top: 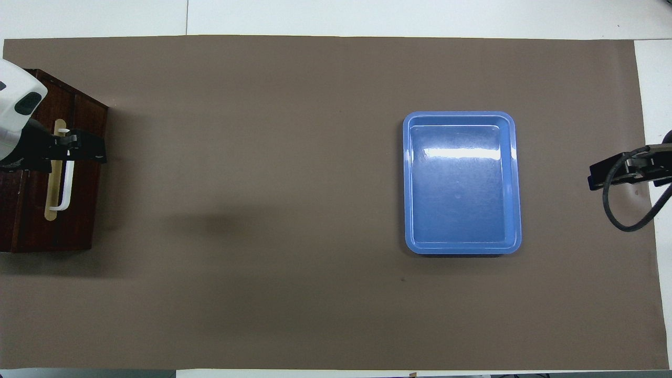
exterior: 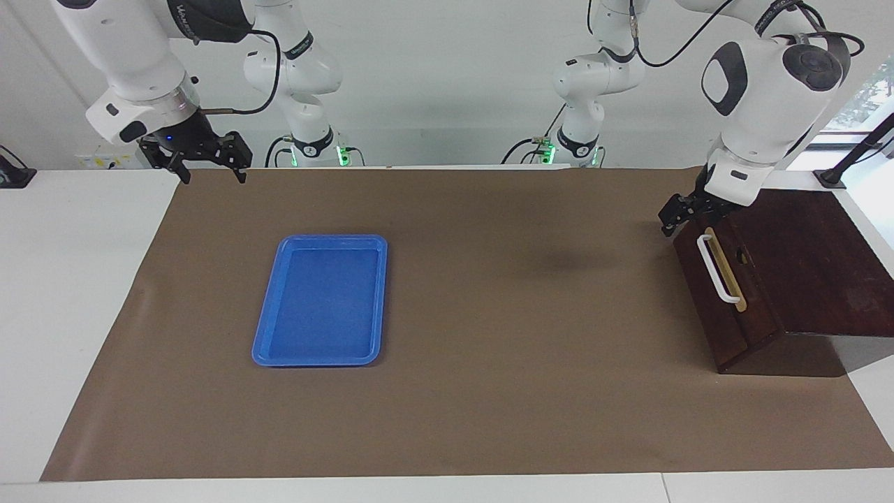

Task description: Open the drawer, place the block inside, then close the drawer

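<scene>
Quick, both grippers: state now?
Left gripper: at the drawer front's upper edge, holding nothing; jaws cannot be told.
Right gripper: open, empty, waiting.

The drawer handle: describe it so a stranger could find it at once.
Start at the brown mat and go to the left arm's end, where a dark brown wooden drawer stands. On its front, facing the blue tray, a white bar handle sits on a tan strip, with the left tool over its upper end. It is the only white part on the dark wood.
</scene>
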{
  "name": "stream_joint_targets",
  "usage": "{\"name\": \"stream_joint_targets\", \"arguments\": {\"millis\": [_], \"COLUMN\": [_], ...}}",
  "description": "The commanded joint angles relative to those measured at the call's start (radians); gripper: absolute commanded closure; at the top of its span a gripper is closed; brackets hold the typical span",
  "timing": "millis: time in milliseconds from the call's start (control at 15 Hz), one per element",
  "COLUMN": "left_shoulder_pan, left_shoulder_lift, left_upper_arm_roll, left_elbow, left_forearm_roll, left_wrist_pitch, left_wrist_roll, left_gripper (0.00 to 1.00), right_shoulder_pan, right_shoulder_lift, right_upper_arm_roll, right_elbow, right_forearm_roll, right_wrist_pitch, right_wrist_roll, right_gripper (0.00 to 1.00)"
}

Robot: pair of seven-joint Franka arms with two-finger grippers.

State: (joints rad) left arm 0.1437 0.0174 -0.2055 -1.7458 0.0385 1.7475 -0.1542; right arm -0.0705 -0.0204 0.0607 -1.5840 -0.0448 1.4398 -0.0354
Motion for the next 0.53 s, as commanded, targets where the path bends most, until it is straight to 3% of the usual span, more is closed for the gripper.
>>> {"name": "stream_joint_targets", "arguments": {"millis": [0,266,465], "left_shoulder_pan": [0.01,0.007,0.001], "left_shoulder_lift": [-0.031,-0.024,-0.025], "left_upper_arm_roll": [0.012,0.014,0.02], "left_elbow": [-0.002,0.005,0.018], "left_forearm_roll": [-0.023,-0.025,-0.025], "left_wrist_pitch": [-0.005,0.055,-0.012], "left_wrist_roll": [0.064,0.065,0.071], "left_gripper": [0.0,0.0,0.0], "right_shoulder_pan": [-0.011,-0.011,-0.011], "right_shoulder_lift": [0.002,0.002,0.002], "right_upper_arm_roll": [0.008,0.008,0.008], "right_elbow": [0.006,0.006,0.006], "right_forearm_roll": [0.0,0.0,0.002], "right_wrist_pitch": [0.007,0.007,0.007], "right_wrist_roll": [0.0,0.0,0.0], "right_gripper": [0.0,0.0,0.0]}}
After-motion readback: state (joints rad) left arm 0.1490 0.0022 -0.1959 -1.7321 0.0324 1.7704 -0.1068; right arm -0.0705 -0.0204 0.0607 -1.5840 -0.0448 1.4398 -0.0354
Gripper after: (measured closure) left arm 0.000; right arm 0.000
